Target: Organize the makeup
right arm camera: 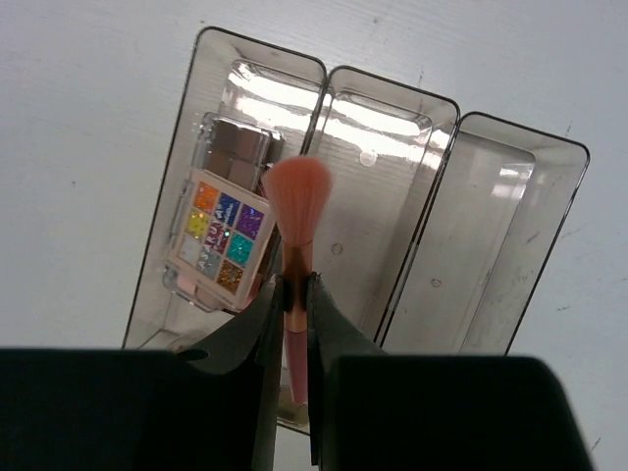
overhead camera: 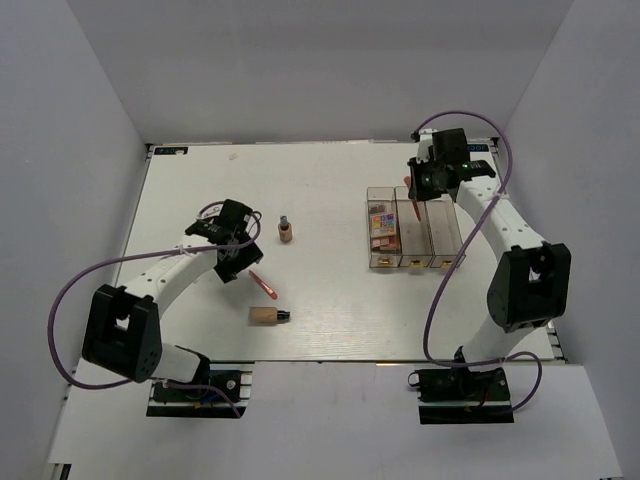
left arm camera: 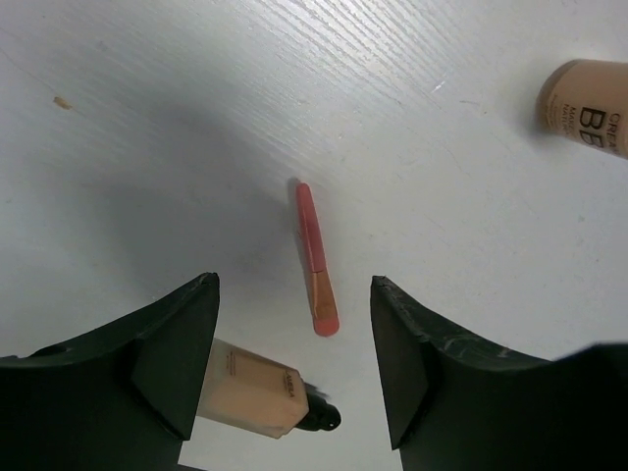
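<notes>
My right gripper (overhead camera: 418,192) (right arm camera: 295,285) is shut on a pink brush (right arm camera: 295,201), bristles pointing away, held above the border between the left organizer box (right arm camera: 175,196) and the middle one (right arm camera: 388,196). The left box holds a multicoloured palette (right arm camera: 218,234) (overhead camera: 382,222) and a brown palette (right arm camera: 238,152). My left gripper (overhead camera: 236,256) (left arm camera: 294,363) is open and hovers over a second pink-orange brush (left arm camera: 314,253) (overhead camera: 264,284) lying on the table. A tan foundation bottle (left arm camera: 250,388) (overhead camera: 267,316) lies on its side near it. Another tan bottle (overhead camera: 285,230) (left arm camera: 587,103) stands upright.
The three clear organizer boxes stand side by side at right of centre; the right box (overhead camera: 444,236) (right arm camera: 486,235) holds nothing that I can see. The table's white surface (overhead camera: 330,180) spreads between the arms. Grey walls enclose the table.
</notes>
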You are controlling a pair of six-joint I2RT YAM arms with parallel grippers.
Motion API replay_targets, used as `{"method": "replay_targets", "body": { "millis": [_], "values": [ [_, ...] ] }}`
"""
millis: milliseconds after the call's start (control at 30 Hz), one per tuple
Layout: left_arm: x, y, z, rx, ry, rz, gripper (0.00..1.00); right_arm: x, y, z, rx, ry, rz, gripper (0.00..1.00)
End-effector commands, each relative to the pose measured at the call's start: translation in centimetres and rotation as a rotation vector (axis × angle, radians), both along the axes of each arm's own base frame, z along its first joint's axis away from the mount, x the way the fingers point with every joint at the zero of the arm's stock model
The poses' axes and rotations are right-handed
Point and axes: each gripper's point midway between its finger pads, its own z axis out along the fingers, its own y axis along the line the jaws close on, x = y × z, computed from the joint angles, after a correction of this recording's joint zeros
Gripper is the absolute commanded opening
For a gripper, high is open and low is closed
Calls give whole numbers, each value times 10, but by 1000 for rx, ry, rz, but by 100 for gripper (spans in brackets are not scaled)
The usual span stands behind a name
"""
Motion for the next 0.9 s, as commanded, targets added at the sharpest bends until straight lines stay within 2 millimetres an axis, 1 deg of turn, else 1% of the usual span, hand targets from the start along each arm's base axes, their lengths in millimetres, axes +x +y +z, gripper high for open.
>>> {"method": "replay_targets", "body": {
  "millis": [0, 33, 67, 100, 133, 167, 200, 233, 267, 300, 367, 433, 500, 567, 633, 667, 700, 833, 867],
  "values": [
    [17, -9, 6, -53, -32, -15, 72, 6, -3, -10, 2, 22, -12, 0],
    [17, -12, 1, -58, -14, -20, 72, 6, -4, -18, -1, 39, -10, 0],
    [18, -13, -1, -62, -10, -19, 71, 6, -4, -22, 0, 47, -7, 0],
    [21, -15, -1, -67, -11, -19, 71, 6, -3, -30, -2, 63, -6, 1],
    [22, -16, -6, -64, 7, -20, 70, 7, -6, -34, -4, 72, -13, 4],
    [23, -17, -7, -66, 10, -21, 70, 7, -3, -38, -4, 77, -10, 9],
    [24, -18, -8, -66, 16, -20, 70, 8, -6, -45, -11, 93, -19, 14],
    [27, -19, -7, -68, 16, -21, 69, 9, -8, -50, -11, 111, -33, 22],
    [27, -19, -12, -64, 33, -19, 69, 7, -10, -53, -12, 128, -36, 27],
    [28, -21, -12, -67, 34, -19, 68, 6, -11, -60, -15, 148, -38, 36],
    [31, -22, -15, -65, 42, -16, 68, 3, -12, -66, -11, 162, -39, 45],
    [33, -22, -16, -66, 42, -15, 66, 2, -14, -65, -5, 159, -42, 52],
    [33, -27, -22, -63, 64, -23, 64, 0, -14, -65, 5, 157, -45, 53],
    [35, -30, -23, -55, 71, -29, 61, 0, -16, -61, 13, 145, -53, 57],
    [31, -36, -28, -66, 102, -38, 59, -1, -20, -60, 18, 143, -62, 61],
    [29, -37, -31, -69, 113, -40, 59, -2, -19, -57, 22, 140, -62, 61],
    [26, -37, -34, -75, 128, -40, 58, -4, -22, -59, 27, 144, -68, 62],
    [17, -35, -38, -69, 153, -43, 58, -6, -26, -55, 48, 135, -78, 62],
    [15, -34, -39, -69, 158, -45, 58, -6, -30, -54, 52, 131, -87, 63]
  ]
}}
